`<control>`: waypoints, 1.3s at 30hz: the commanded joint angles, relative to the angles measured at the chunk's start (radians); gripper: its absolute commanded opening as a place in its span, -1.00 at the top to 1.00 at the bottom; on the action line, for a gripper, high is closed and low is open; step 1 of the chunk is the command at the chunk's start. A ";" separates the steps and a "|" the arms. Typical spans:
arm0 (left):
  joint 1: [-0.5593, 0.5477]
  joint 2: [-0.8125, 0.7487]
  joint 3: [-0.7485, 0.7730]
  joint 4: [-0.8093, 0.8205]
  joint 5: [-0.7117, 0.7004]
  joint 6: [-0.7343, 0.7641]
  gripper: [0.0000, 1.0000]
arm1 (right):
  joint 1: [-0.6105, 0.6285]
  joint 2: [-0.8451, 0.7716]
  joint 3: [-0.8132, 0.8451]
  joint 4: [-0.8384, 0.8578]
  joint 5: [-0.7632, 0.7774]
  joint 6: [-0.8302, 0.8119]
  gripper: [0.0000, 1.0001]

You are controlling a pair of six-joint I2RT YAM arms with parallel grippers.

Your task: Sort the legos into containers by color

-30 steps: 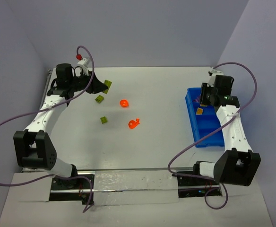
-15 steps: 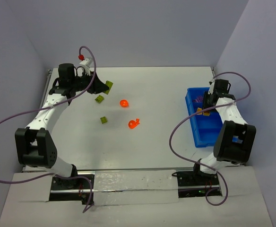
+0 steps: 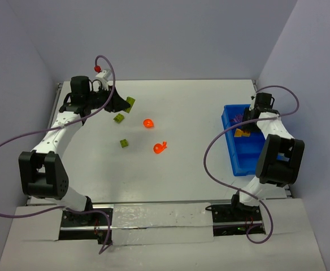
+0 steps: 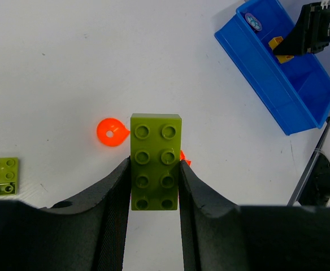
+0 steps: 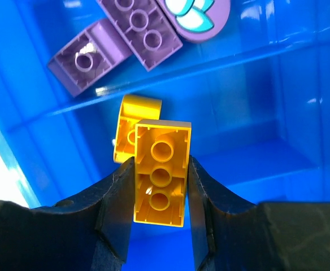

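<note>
Although the tray (image 3: 245,160) at the right side of the bench (image 3: 199,107) already holds some pieces, the sorting is, as I judge it, not yet at the half.

In the right wrist view, two purple bricks (image 5: 80,62) and a round purple piece (image 5: 196,17) lie together in one compartment. Across a divider (image 5: 221,59), in the next compartment, lies one yellow piece (image 5: 138,116). The right hand (image 5: 160,169) is clamped on a yellow brick (image 5: 162,144), with its hollow underside toward the camera, and holds it over this same compartment. Whether the brick touches the piece below, I cannot tell. It seems to me that this brick needs only to be let go.

The left hand (image 4: 155,169) is at the far left of the bench, well apart from the tray. Its fingers are pressed on the two long sides of a long green brick (image 4: 155,141), with the studs toward the camera, and the brick appears lifted off the bench. It has the whole way to the tray before it.

Four pieces lie loose on the bench:
- a small green brick (image 3: 118,118) near the left hand
- a second small brick (image 3: 124,143) nearer to the arms
- a far orange piece (image 3: 148,123)
- a near orange piece (image 3: 160,148)

I see no green and no orange in the tray, though the right arm hides a part of it. So purple looks finished and yellow almost finished, while green and orange are both to be done.
</note>
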 commanded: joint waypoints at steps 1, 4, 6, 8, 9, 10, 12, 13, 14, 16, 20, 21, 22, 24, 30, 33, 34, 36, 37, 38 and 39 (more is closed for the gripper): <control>-0.005 -0.001 0.046 0.013 -0.003 0.004 1.00 | -0.018 0.028 0.084 -0.027 -0.011 0.065 0.78; -0.005 -0.006 0.044 0.012 -0.004 0.005 1.00 | -0.025 0.044 0.136 -0.079 -0.023 0.154 0.83; -0.005 -0.009 0.042 0.010 -0.006 0.009 1.00 | -0.029 0.039 0.149 -0.115 -0.031 0.223 0.90; -0.005 -0.011 0.041 0.010 -0.006 0.012 1.00 | -0.030 0.035 0.155 -0.138 -0.038 0.256 0.91; -0.005 -0.013 0.040 0.009 -0.007 0.012 1.00 | -0.030 0.033 0.153 -0.142 -0.040 0.276 0.91; -0.005 -0.015 0.039 0.011 -0.008 0.011 1.00 | -0.030 0.033 0.151 -0.143 -0.044 0.288 0.91; -0.005 -0.015 0.039 0.011 -0.007 0.010 1.00 | -0.030 0.038 0.147 -0.156 -0.049 0.312 0.88; -0.005 -0.015 0.040 0.010 -0.007 0.010 1.00 | -0.030 0.043 0.144 -0.158 -0.048 0.320 0.84; -0.005 -0.016 0.041 0.010 -0.007 0.010 1.00 | -0.030 0.045 0.138 -0.158 -0.044 0.325 0.80; -0.005 -0.020 0.040 0.012 -0.009 0.010 1.00 | -0.030 0.045 0.130 -0.153 -0.023 0.336 0.71; -0.005 -0.026 0.036 0.019 -0.009 0.003 1.00 | -0.031 0.046 0.131 -0.140 -0.026 0.352 0.24; -0.005 -0.026 0.034 0.020 -0.009 0.001 1.00 | -0.032 0.047 0.134 -0.141 -0.031 0.358 0.06; -0.005 -0.026 0.033 0.021 -0.008 0.001 1.00 | -0.032 0.044 0.134 -0.142 -0.039 0.358 -0.18; -0.005 -0.029 0.032 0.018 -0.011 0.004 1.00 | -0.032 0.028 0.128 -0.142 -0.051 0.358 -0.50; -0.005 -0.041 0.030 0.015 0.010 0.011 1.00 | -0.046 -0.068 0.140 -0.167 -0.127 0.317 -0.67; -0.005 -0.060 0.015 0.032 0.101 0.016 1.00 | -0.044 -0.187 0.121 -0.121 -0.275 0.238 -0.70; -0.004 -0.070 0.000 0.049 0.154 0.014 1.00 | -0.043 -0.247 0.093 -0.068 -0.394 0.191 -0.75; -0.004 -0.076 -0.021 0.077 0.259 -0.006 1.00 | -0.013 -0.326 0.076 0.000 -0.535 0.155 -0.98; -0.006 -0.076 -0.029 0.081 0.326 -0.018 1.00 | 0.026 -0.332 0.100 0.001 -0.588 0.125 -0.99; -0.007 -0.076 -0.033 0.092 0.373 -0.029 1.00 | 0.068 -0.324 0.125 -0.010 -0.644 0.106 -1.00; -0.009 -0.077 -0.041 0.099 0.431 -0.036 1.00 | 0.130 -0.310 0.150 -0.037 -0.699 0.076 -1.00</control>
